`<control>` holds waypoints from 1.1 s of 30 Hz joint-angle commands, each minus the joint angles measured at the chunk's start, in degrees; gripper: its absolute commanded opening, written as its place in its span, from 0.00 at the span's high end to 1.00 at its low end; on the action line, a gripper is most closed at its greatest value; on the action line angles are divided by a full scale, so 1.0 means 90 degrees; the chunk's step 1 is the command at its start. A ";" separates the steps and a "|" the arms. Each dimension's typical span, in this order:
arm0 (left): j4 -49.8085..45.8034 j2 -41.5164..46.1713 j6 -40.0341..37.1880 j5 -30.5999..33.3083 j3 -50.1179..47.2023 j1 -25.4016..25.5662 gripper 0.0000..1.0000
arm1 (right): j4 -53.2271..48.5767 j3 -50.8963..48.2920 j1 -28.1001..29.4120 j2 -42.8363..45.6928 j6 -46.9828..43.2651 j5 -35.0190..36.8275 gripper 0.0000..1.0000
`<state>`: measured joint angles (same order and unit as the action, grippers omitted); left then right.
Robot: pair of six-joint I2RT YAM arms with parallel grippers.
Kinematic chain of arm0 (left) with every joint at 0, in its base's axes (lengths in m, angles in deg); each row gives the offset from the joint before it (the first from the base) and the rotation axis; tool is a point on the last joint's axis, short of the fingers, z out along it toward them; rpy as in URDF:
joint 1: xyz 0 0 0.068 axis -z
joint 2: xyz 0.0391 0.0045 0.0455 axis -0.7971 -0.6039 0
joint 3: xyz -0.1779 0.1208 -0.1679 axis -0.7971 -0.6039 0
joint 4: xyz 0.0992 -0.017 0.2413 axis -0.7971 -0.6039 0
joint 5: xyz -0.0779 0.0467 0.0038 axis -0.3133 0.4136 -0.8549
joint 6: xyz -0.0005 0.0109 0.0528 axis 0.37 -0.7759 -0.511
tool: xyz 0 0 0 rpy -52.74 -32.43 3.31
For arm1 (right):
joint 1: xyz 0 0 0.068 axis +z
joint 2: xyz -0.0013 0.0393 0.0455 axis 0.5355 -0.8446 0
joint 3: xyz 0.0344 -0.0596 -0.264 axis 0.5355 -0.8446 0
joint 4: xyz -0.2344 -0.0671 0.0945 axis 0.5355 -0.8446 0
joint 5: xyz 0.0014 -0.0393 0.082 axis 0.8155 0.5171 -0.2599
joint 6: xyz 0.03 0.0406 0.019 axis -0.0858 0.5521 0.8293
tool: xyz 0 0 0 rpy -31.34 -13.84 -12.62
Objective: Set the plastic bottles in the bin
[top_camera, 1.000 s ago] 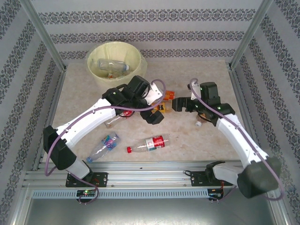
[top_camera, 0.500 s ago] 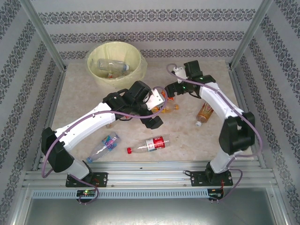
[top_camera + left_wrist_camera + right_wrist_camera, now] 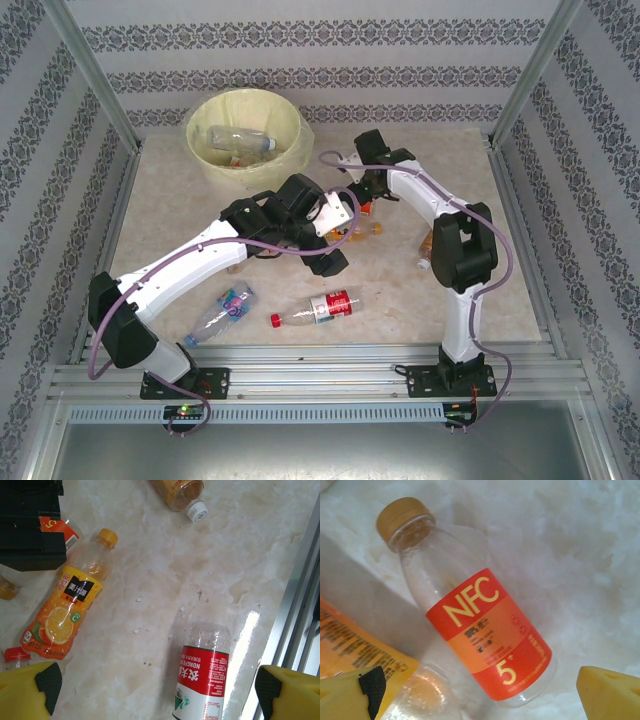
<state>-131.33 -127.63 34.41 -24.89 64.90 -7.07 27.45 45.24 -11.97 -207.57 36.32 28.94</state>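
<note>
Between the right fingers [image 3: 612, 692], which are spread wide and gripping nothing, a clear plastic bottle with a red and orange label and a gold-brown cap [image 3: 480, 630] is lying on the pale marble desk [image 3: 580, 555]. The yellow tips are not touching it.

The left fingers [image 3: 27, 690] are spread wide too and are holding nothing. They are hanging above the desk. Below them, a clear bottle with an orange fruit label and a yellow cap [image 3: 65, 610] is lying near one tip. A clear bottle with a red and white label [image 3: 202, 680] is lying nearer the other tip, close to the metal rail [image 3: 300, 605]. Farther off, an amber bottle with a white cap [image 3: 185, 492] is lying at the top edge of the left wrist view.

Seen from above, both arms are reaching to the middle of the desk, and their fingers are hanging near each other. A clear bottle with a purple label [image 3: 225, 305] is lying near the front edge, beside the left arm. The round cream-white bin with a pale yellow bag [image 3: 215, 165] is standing at the far left corner of the desk, well apart from both sets of fingers. A clear bottle in the bin [image 3: 240, 138] is lying on its side.
</note>
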 commanded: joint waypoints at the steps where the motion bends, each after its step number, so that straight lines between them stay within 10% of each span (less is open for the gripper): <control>1: 0.0074 -0.0030 -0.0142 0.0053 -0.0037 0.0109 0.00 | -0.0148 0.0346 0.0057 -0.0265 -0.0208 0.0364 0.02; 33: -0.0009 -0.0176 -0.0127 0.0122 0.0029 0.0205 0.00 | -0.0057 0.0447 -0.0241 -0.0892 0.0856 0.0378 0.25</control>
<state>-131.35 -128.60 33.99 -24.47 64.90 -6.29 26.86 50.90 -12.50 -217.25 39.88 30.87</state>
